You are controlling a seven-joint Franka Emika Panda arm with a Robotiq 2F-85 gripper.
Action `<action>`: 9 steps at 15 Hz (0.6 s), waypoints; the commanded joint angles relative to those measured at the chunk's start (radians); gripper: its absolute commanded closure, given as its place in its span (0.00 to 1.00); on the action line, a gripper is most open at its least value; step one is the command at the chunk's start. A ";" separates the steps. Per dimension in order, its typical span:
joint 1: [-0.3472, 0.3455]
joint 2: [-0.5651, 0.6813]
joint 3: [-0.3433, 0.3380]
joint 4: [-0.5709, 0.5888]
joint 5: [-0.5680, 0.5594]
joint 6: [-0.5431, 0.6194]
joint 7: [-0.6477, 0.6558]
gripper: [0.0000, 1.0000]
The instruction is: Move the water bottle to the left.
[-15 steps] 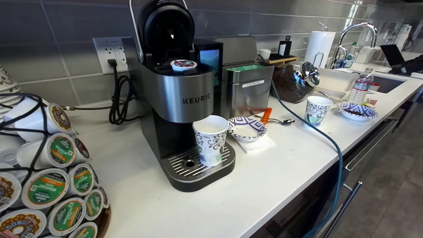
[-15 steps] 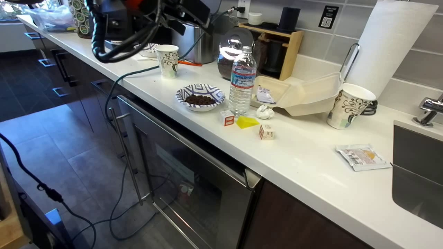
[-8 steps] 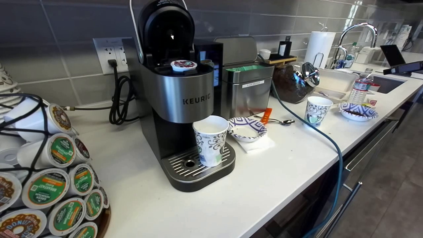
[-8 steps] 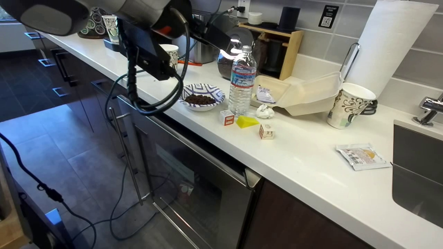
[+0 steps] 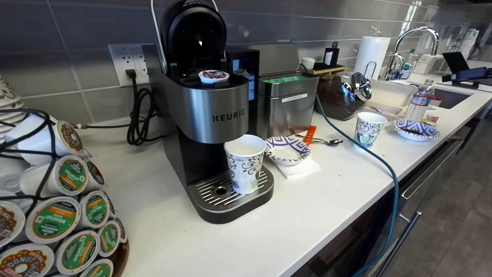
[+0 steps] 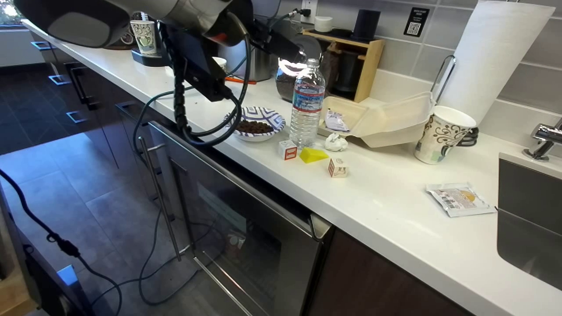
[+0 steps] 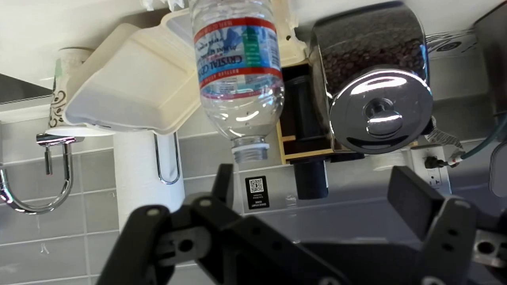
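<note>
Robot arm [image 6: 189,15] of grey and black segments spans the upper left of the frame in an exterior view. At its right end, the black two-finger gripper [image 7: 311,178] has fingers set wide apart, as the wrist view shows. Just left of centre sits a white paper bowl [image 6: 265,115] with blue-violet zigzags, dark brown granules [image 6: 253,127] inside. Slightly right of centre, a clear plastic water bottle [image 6: 307,98] with a red-and-blue label stands upright on the white countertop [image 6: 373,206], its neck near the gripper. Farther right come an open beige clamshell container [image 6: 393,125], a white paper cup [image 6: 444,136] with brown swirls and, at the right edge, a grey sink [image 6: 527,193].
</note>
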 commanded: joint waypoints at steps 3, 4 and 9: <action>-0.004 -0.002 -0.007 0.001 -0.063 -0.003 0.065 0.00; -0.004 -0.002 -0.007 0.001 -0.064 -0.003 0.067 0.00; 0.031 0.000 -0.034 -0.025 -0.091 0.123 0.065 0.00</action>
